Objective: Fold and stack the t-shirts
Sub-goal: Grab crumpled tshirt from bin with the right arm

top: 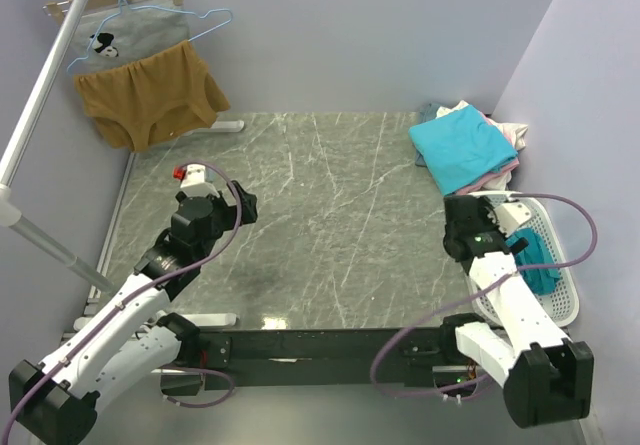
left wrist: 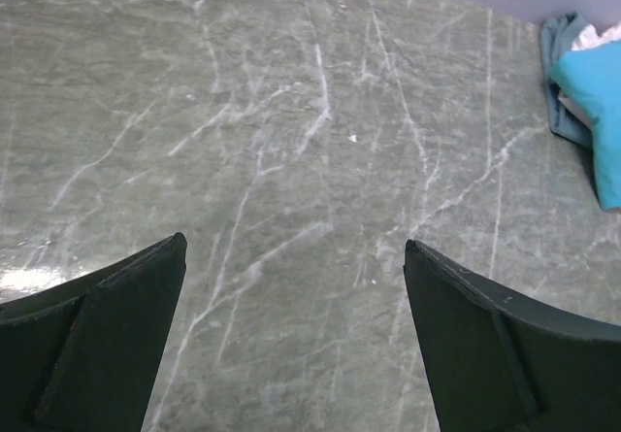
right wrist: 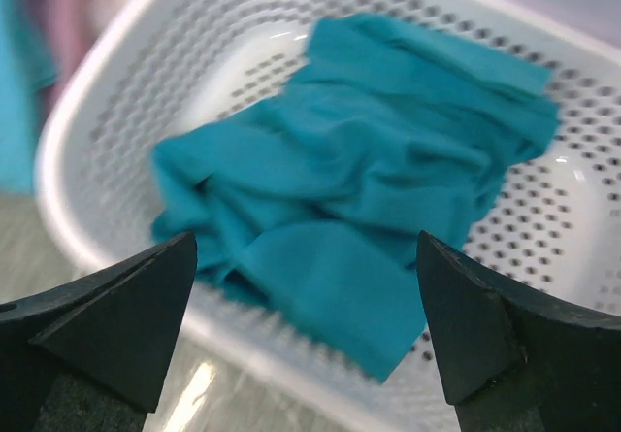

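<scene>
Done: stack of t-shirts (top: pixel 462 147), apparently folded, far right of counter (top: pixel 320 225).
To fold: teal t-shirt (right wrist: pixel 359 228), crumpled in basket (right wrist: pixel 116 83).
Left gripper (left wrist: pixel 293 248): wide open, empty.
Right gripper (right wrist: pixel 306 241): wide open, empty, over basket.

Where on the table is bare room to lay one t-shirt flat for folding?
The wide middle of the table, between the left arm and the right arm, is bare. Crowded: the far right corner, with the t-shirt pile, and the right edge, where the white basket holds a teal t-shirt.
</scene>
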`<act>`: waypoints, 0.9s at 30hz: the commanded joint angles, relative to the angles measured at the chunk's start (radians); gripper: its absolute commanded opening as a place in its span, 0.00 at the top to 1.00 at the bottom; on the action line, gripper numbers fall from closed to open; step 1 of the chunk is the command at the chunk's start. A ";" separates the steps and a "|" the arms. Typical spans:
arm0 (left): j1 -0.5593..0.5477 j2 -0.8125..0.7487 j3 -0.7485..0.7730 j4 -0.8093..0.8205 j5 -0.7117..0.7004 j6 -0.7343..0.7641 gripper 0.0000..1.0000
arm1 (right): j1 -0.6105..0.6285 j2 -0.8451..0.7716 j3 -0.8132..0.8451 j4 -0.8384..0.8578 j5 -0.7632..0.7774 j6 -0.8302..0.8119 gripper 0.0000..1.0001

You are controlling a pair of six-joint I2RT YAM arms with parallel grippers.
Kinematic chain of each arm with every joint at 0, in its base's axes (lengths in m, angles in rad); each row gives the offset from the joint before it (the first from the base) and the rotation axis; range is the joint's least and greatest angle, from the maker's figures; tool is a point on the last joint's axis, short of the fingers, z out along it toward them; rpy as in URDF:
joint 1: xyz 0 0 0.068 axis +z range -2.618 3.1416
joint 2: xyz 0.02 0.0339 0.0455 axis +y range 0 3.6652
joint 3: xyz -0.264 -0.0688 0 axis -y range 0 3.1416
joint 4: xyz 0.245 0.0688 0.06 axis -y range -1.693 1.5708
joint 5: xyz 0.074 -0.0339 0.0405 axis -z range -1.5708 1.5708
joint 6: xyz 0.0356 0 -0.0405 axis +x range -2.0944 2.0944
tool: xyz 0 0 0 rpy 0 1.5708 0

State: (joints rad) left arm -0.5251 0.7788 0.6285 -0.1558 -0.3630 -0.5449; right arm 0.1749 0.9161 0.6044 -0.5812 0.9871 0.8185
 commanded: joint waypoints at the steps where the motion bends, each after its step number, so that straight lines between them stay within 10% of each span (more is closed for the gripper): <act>1: -0.003 0.019 0.062 0.019 0.070 -0.018 0.01 | -0.153 0.044 0.066 -0.005 -0.010 0.013 0.00; 22: -0.004 0.057 0.043 0.064 0.185 -0.009 0.01 | -0.569 0.371 0.028 0.339 -0.472 -0.162 0.02; 25: -0.004 0.062 0.043 0.067 0.179 -0.009 0.01 | -0.583 0.365 0.018 0.371 -0.513 -0.185 0.31; 27: -0.003 0.069 0.045 0.070 0.179 -0.007 0.01 | -0.580 0.339 0.024 0.373 -0.531 -0.199 0.81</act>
State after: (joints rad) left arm -0.5251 0.8406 0.6495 -0.1307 -0.1959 -0.5468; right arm -0.3969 1.2892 0.5976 -0.2756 0.5156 0.6453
